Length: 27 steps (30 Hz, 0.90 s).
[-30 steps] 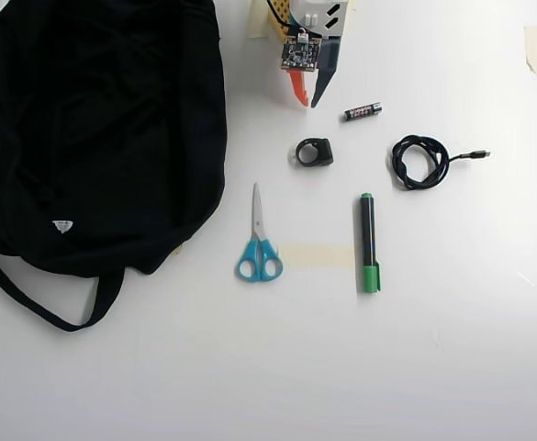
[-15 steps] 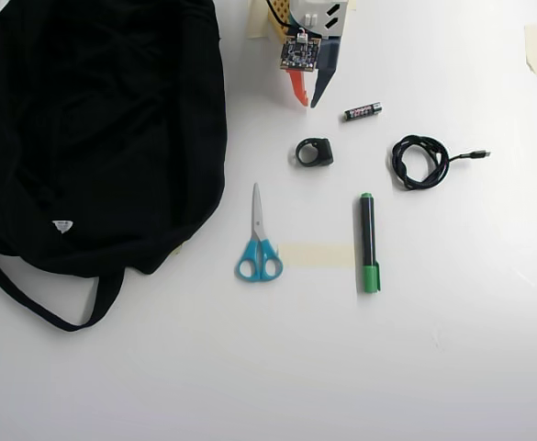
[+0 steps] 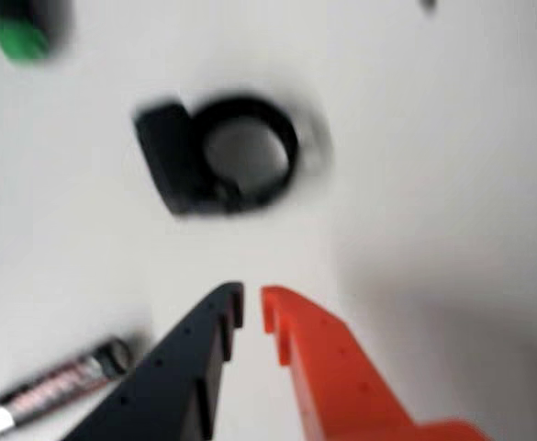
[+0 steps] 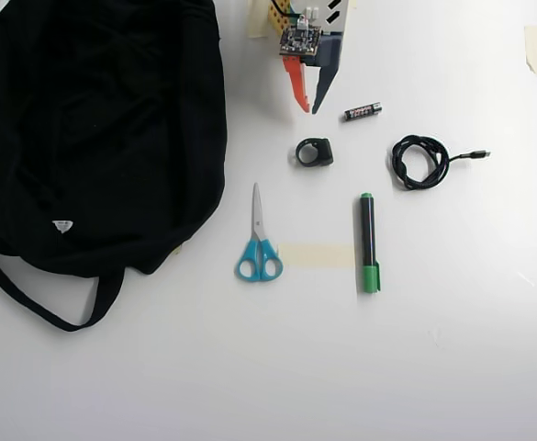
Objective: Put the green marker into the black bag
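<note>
The green marker (image 4: 368, 243) lies on the white table right of centre, green cap toward the near edge; in the wrist view only a blurred green end (image 3: 20, 37) shows at the top left. The black bag (image 4: 94, 129) fills the left side, strap trailing below it. My gripper (image 4: 309, 109) hangs at the top centre, well above the marker in the overhead view and to the right of the bag. The orange and dark fingers (image 3: 251, 303) nearly meet at the tips, with nothing between them.
A black ring-shaped part (image 4: 314, 152) (image 3: 222, 156) lies just ahead of the fingertips. A small battery (image 4: 363, 111) (image 3: 57, 386) is beside them, a coiled cable (image 4: 419, 161) further right. Blue-handled scissors (image 4: 259, 248) and a tape strip (image 4: 316, 254) lie left of the marker.
The gripper has tilted and reached slightly toward the ring-shaped part. Everything on the table stays where it was.
</note>
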### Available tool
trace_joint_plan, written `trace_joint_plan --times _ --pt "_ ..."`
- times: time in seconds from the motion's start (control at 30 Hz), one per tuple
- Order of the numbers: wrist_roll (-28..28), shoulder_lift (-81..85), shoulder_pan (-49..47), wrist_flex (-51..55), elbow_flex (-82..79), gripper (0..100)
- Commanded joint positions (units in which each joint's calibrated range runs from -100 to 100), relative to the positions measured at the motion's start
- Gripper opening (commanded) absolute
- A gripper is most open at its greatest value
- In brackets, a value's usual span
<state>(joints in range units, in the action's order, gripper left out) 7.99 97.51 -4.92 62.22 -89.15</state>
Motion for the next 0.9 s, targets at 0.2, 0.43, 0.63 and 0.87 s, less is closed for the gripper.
trace_joint_plan --times 0.2,0.43,0.63,0.87 --pt "-0.4 -22.2 -0.4 -8.1 24.3 2" --pt "-0.4 -37.5 -0.4 -14.2 40.9 2" --pt "-0.5 -51.7 -0.2 -24.4 51.4 2" --pt "-0.5 -68.3 0.1 -35.3 65.1 2"
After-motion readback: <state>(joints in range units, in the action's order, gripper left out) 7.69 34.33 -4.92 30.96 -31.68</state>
